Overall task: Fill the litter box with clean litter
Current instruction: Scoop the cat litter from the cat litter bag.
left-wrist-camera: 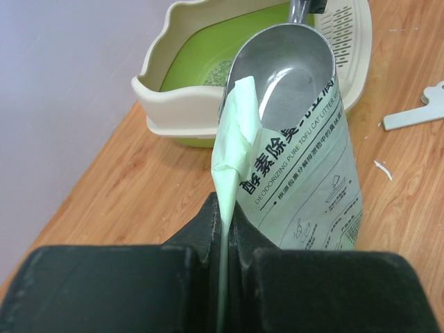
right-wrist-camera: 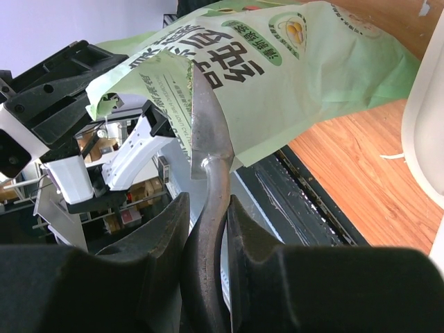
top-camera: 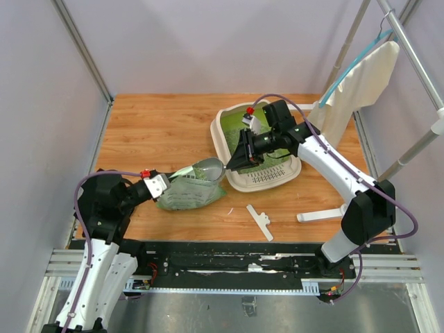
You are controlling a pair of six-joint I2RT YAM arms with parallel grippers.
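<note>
The litter box (top-camera: pixel 223 139) sits on the wooden table (top-camera: pixel 159 125), right of centre toward the far edge, a cream tray with a bright green inside. In the left wrist view a small speckled patch of clean litter (left-wrist-camera: pixel 220 69) lies on that green floor near one wall; how much more there is cannot be told. A light green printed bag (top-camera: pixel 186 194) is held up by its rim just left of the box, its open mouth turned toward it. The left gripper (left-wrist-camera: pixel 223 223) has its fingers pressed together on a folded edge of the bag's mouth, pinching the thin plastic between them. The right gripper (right-wrist-camera: pixel 208 208) reaches across the box and clamps its 2 fingers on the handle of a silver metal scoop (left-wrist-camera: pixel 284 62). The scoop's front end is tucked inside the bag's mouth, and the rest of its shiny bowl shows bare above the bag's printed panel. Nearer the arm bases, 2 white plastic pieces (top-camera: pixel 260 220) lie on the wood, well apart from the bag. A pale cloth (top-camera: pixel 361 83) hangs at the far right corner.
</note>
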